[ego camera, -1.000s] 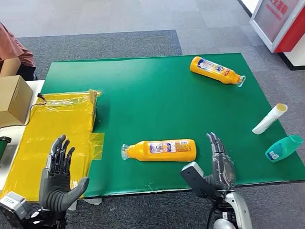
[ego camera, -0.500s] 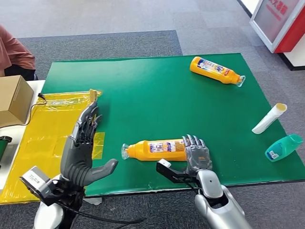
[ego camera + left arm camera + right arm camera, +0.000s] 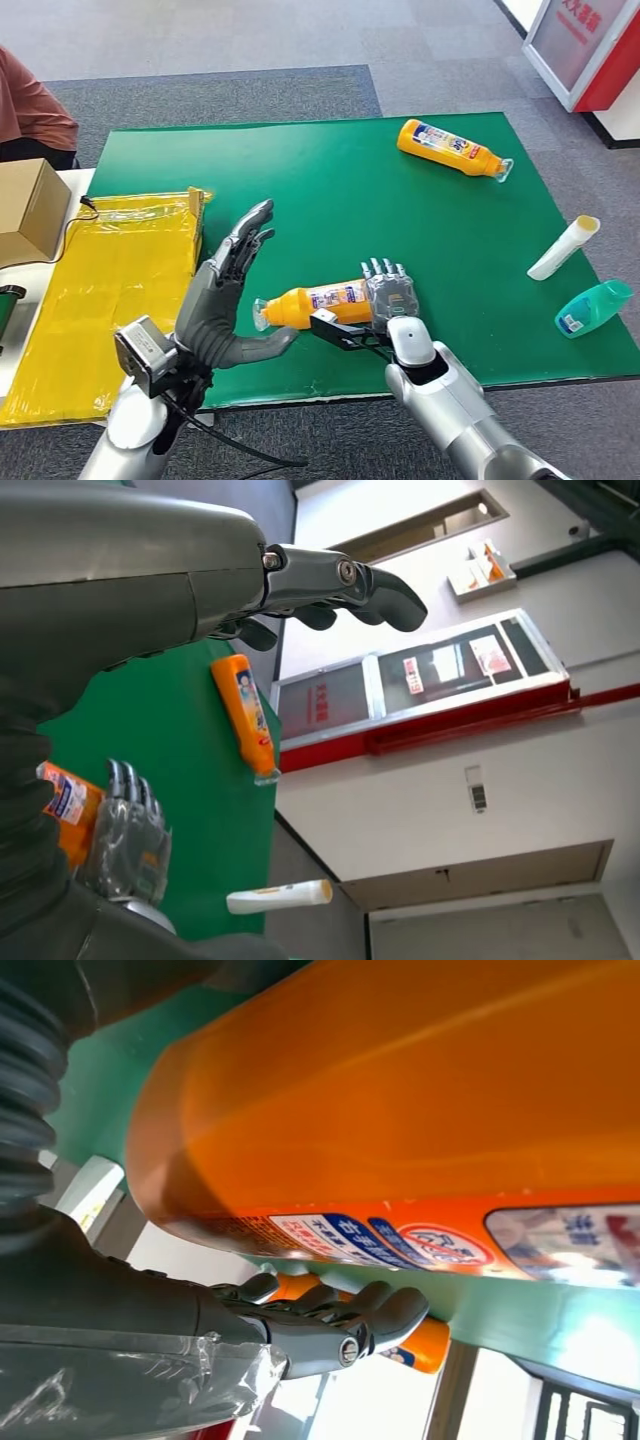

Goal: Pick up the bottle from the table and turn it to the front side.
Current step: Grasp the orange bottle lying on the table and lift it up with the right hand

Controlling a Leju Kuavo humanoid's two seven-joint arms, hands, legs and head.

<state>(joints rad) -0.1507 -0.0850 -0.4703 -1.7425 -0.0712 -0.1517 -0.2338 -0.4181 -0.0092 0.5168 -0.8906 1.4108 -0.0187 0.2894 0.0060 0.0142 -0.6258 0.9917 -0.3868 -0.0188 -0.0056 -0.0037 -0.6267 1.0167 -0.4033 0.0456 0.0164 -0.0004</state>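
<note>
Bottle: the orange plastic bottle with a white-and-blue label (image 3: pixel 332 303) lies on its side near the 6 o'clock edge of the green mat-covered surface (image 3: pixel 340 190), clear-capped neck toward 9 o'clock.
Right hand: the right hand (image 3: pixel 391 296) is at the bottle's base end at its 3 o'clock side, its fingers (image 3: pixel 381 270) not yet closed around the body; the right wrist view shows the bottle (image 3: pixel 392 1110) pressed close against the palm.
Left hand: the left hand (image 3: pixel 226 290) hovers just beside the neck at the bottle's 9 o'clock, fingers apart and holding nothing, thumb stretched toward the cap.
Progress: the grasp is not yet made; whether the bottle has left the surface cannot be told. The turn to the front side appears left to do.
Other things: a second orange bottle (image 3: pixel 451 148) lies at 1 o'clock, a white tube (image 3: pixel 564 248) and a teal bottle (image 3: pixel 593 307) at 3 o'clock, yellow plastic sheeting (image 3: pixel 106 290) at 9 o'clock.
</note>
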